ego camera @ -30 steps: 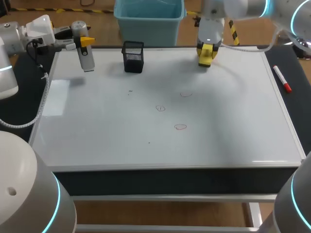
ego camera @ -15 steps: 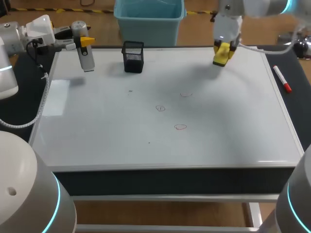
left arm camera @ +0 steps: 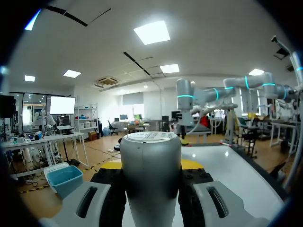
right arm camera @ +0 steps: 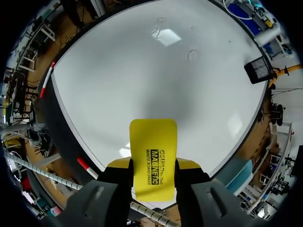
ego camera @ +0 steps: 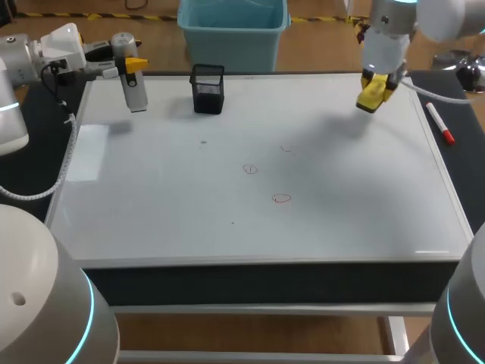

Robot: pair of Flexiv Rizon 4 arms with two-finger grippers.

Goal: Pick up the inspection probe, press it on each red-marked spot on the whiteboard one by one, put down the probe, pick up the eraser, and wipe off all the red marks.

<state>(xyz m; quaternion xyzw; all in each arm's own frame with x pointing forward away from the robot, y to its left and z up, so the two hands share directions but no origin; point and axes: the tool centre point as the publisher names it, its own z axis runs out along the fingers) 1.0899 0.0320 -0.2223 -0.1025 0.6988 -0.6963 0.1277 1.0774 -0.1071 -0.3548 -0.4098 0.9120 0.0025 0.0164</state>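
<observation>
The silver inspection probe (ego camera: 134, 85) hangs upright over the whiteboard's (ego camera: 151, 197) far left corner, with my left gripper (ego camera: 129, 67) shut on it. In the left wrist view the probe (left arm camera: 152, 179) fills the space between the fingers of that gripper (left arm camera: 151, 165). My right gripper (ego camera: 377, 82) is shut on the yellow eraser (ego camera: 372, 95), a little above the board's far right part. The right wrist view shows the eraser (right arm camera: 154, 156) sticking out ahead of the right gripper (right arm camera: 153, 166). Two small red marks lie mid-board: (ego camera: 281, 198), (ego camera: 250, 168) and a faint one (ego camera: 286, 149).
A black mesh pen holder (ego camera: 208, 89) stands at the board's far edge, between the two grippers. A red-capped marker (ego camera: 439, 123) lies on the dark strip right of the board, close to the right gripper.
My right arm has carried the eraser to the right along the board's far side. The left arm and probe have stayed put.
</observation>
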